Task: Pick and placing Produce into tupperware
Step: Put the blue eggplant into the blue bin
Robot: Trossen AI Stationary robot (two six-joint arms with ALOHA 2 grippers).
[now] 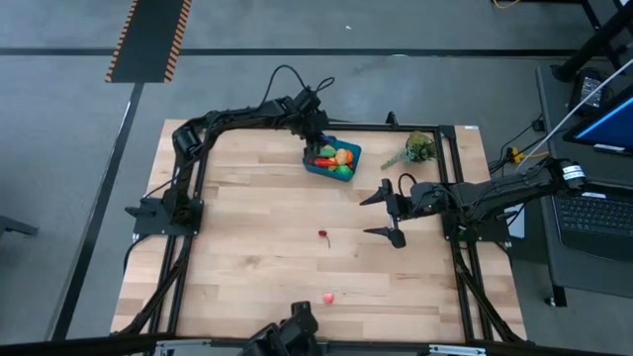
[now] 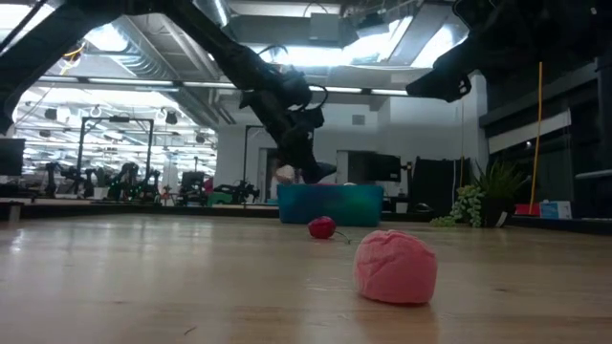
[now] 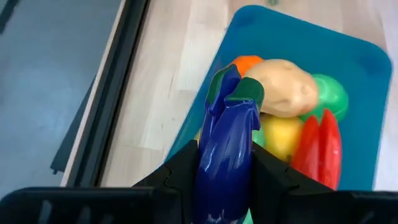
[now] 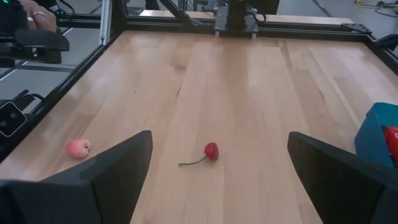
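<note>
Nearest the table's (image 1: 247,247) front edge lies a pink fruit (image 1: 327,296); past it, mid-table, a red cherry (image 1: 323,234). My right gripper (image 1: 390,213) hovers beside the cherry, fingers spread wide, empty. Farthest back, my left gripper (image 3: 224,180) grips a purple eggplant (image 3: 227,146) over the teal tub (image 1: 311,164), already crowded with produce. Risk: released on that heap, the eggplant may roll off over the rim.

Glossy plastic eggplant (image 3: 225,149), matt wooden table (image 1: 257,247)
</note>
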